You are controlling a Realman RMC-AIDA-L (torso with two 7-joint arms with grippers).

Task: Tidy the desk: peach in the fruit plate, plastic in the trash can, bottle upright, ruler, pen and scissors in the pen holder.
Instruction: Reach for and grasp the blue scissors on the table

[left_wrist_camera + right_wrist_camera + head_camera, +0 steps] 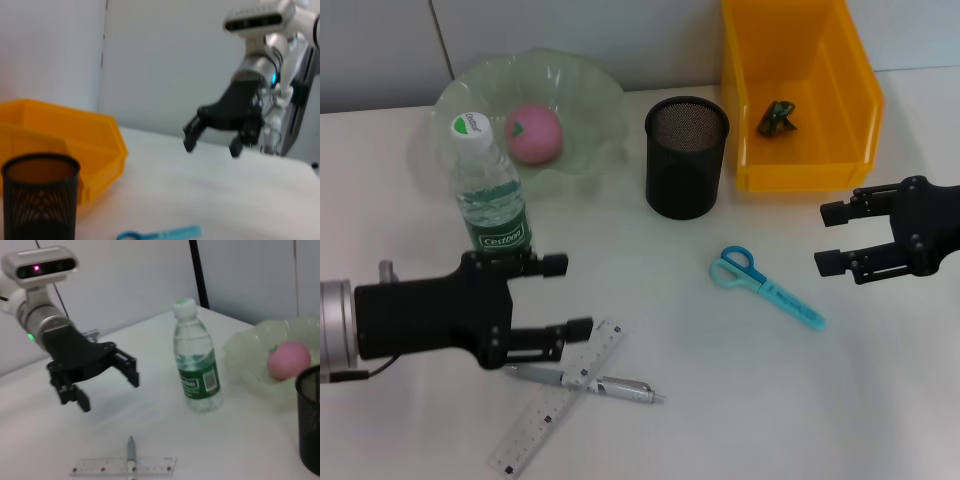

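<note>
The water bottle (490,195) stands upright next to the green fruit plate (590,85), which holds the pink peach (533,133). Green plastic (779,118) lies in the yellow bin (840,60). The black mesh pen holder (686,155) stands between plate and bin. The blue scissors (765,285) lie in front of it. The clear ruler (558,395) lies near the front, with the silver pen (590,381) across it. My left gripper (565,295) is open and empty, just behind the ruler and in front of the bottle. My right gripper (827,238) is open and empty, right of the scissors.
The left wrist view shows the right gripper (212,145), the pen holder (40,200), the bin (65,135) and the scissors (160,233). The right wrist view shows the left gripper (110,392), the bottle (196,360), the peach (289,360), the ruler (122,466) and the pen (131,450).
</note>
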